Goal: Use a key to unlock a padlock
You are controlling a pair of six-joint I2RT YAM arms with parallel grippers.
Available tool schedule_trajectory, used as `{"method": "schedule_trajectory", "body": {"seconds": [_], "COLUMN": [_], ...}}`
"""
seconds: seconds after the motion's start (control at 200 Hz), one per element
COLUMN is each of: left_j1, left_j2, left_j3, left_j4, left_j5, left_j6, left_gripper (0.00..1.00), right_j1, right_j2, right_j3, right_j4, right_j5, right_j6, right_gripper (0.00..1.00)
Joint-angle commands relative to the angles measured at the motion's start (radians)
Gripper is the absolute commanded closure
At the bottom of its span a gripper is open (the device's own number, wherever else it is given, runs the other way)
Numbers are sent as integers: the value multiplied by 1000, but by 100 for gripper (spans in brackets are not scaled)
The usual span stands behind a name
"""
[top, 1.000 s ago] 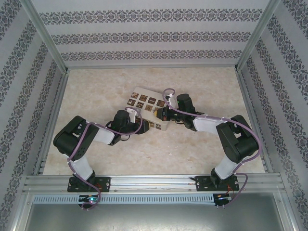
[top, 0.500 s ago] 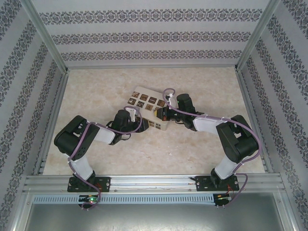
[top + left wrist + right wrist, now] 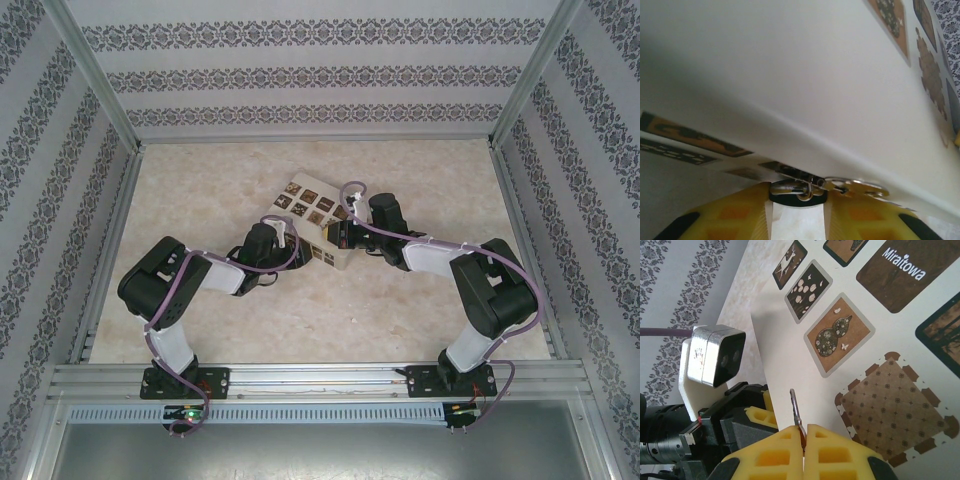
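In the left wrist view my left gripper is closing on the padlock, a small dark body with a silvery shackle, pressed up under the white box. A metal ring with a flat tag hangs beside it. My right gripper is shut on the key, a thin metal blade seen edge-on that sticks out over the box's edge and points up past the left gripper's yellow fingers. From above, the left gripper and right gripper meet at the box's near edge; the padlock is hidden there.
The white box with dark patterned squares lies mid-table between the two grippers. The left wrist camera sits close to the key. Metal frame rails and patterned walls enclose the marble table.
The white box has turned and slid slightly to the right and away. The left arm has moved only a little. The right arm has hardly moved.
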Motion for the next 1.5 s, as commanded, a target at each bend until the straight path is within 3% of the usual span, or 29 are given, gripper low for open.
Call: {"method": "schedule_trajectory", "body": {"seconds": [0.0,0.235,0.42,0.724,1.009,1.494], "left_j1": [-12,-11,-12,-11,-11,-11], "left_j2": [8,-22,-66,-101,-118,-135], "left_j3": [32,42,41,60,67,95], "left_j4": [-7,-23,-46,-101,-136,-213], "left_j5": [-21,19,70,145,158,170], "left_j6": [-14,-48,-113,-259,-271,-285], "left_gripper": [75,77,77,78,78,78], "right_j1": [-4,-10,-1,176,337,361], "right_j2": [-12,-153,-322,-514,-432,-223], "right_j3": [13,23,-73,-324,-386,-307], "right_j4": [-76,-108,-164,-173,-132,-1], "right_j5": [-3,16,36,294,522,619], "right_j6": [-10,-37,-112,-227,-324,-483], "right_gripper": [100,100,100,100,100,100]}}
